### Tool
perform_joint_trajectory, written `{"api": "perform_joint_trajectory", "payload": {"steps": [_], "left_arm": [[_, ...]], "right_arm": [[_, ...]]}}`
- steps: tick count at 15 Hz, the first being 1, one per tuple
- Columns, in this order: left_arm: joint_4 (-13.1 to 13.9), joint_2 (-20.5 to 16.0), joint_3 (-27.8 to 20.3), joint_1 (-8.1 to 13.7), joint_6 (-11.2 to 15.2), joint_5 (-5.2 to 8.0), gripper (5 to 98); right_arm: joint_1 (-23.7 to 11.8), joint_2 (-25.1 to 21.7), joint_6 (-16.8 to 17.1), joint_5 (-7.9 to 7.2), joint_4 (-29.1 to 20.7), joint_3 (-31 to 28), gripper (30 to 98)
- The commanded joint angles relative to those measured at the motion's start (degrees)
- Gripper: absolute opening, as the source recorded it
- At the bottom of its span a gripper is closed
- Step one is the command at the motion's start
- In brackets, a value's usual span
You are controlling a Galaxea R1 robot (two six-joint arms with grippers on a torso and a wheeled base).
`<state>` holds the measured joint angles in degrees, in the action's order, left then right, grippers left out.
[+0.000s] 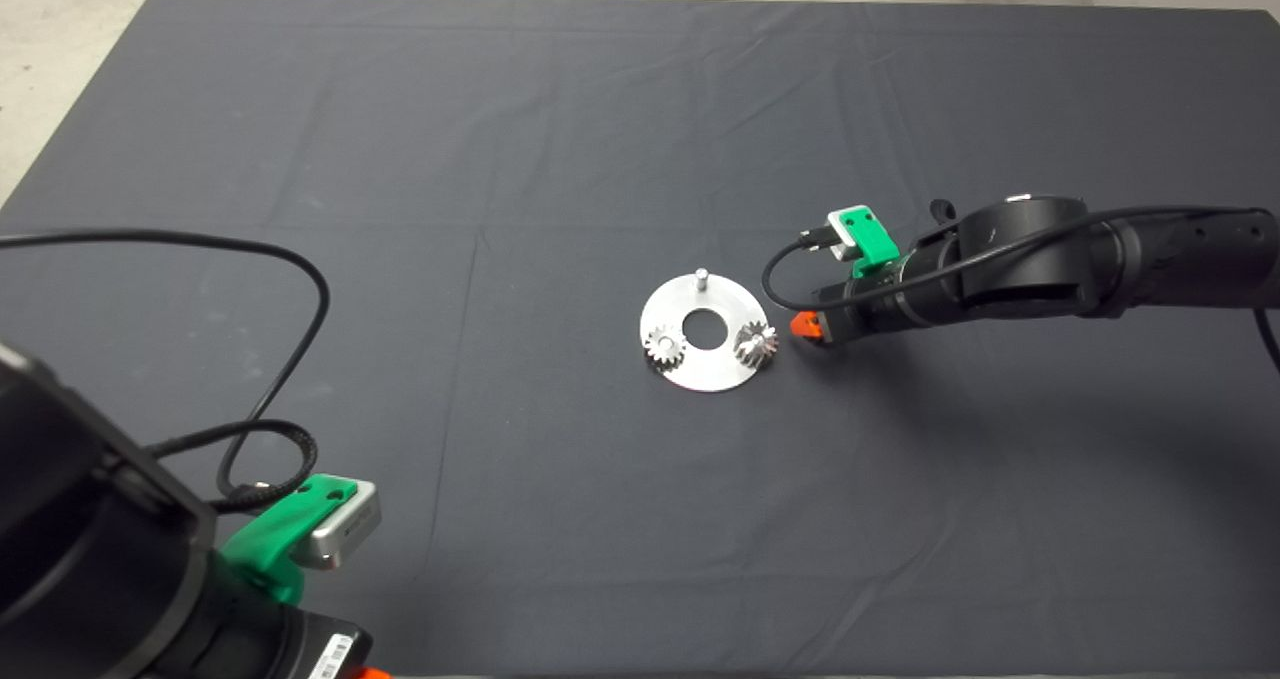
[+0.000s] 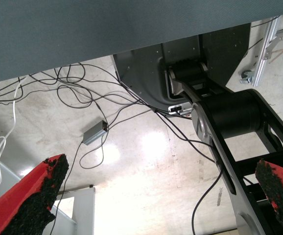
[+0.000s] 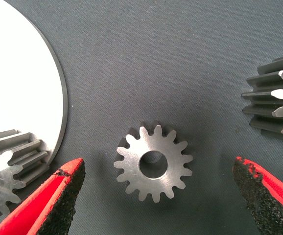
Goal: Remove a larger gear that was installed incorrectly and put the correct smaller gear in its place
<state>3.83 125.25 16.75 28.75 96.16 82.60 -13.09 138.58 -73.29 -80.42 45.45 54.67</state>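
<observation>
A small grey smaller gear point(image 3: 153, 164) with a centre hole lies flat on the mat, and my right gripper point(image 3: 157, 166) hangs open just above it, one finger on each side. The arm hides this gear in the head view, where the right gripper point(image 1: 805, 326) is low at the right rim of the round silver plate point(image 1: 703, 364). Two small gears point(image 1: 663, 346) point(image 1: 756, 342) sit on the plate, and its far pin point(image 1: 702, 279) is bare. The taller larger gear point(image 3: 276, 98) lies on the mat beside the gripper, partly cut off. My left gripper point(image 2: 163, 169) is parked open.
The plate's rim point(image 3: 34, 88) and one mounted gear point(image 3: 9, 166) lie close to the right gripper's finger point(image 3: 58, 196). The left arm point(image 1: 290, 539) and its cable occupy the mat's lower left corner. The left wrist view shows floor, cables and the robot's base.
</observation>
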Motion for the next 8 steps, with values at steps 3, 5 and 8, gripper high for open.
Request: {"api": "perform_joint_trajectory", "payload": {"steps": [3,5,8], "left_arm": [[0.9,-0.1,-0.9,0.0,0.3,0.37,98.2],[0.9,-0.1,-0.9,0.0,0.3,0.37,98.2],[0.9,-0.1,-0.9,0.0,0.3,0.37,98.2]], "right_arm": [[0.1,-0.4,0.3,0.36,1.8,0.0,75.5],[0.3,-0.5,0.3,0.36,1.8,0.0,75.0],[0.3,-0.5,0.2,0.36,3.2,0.1,69.9]]}}
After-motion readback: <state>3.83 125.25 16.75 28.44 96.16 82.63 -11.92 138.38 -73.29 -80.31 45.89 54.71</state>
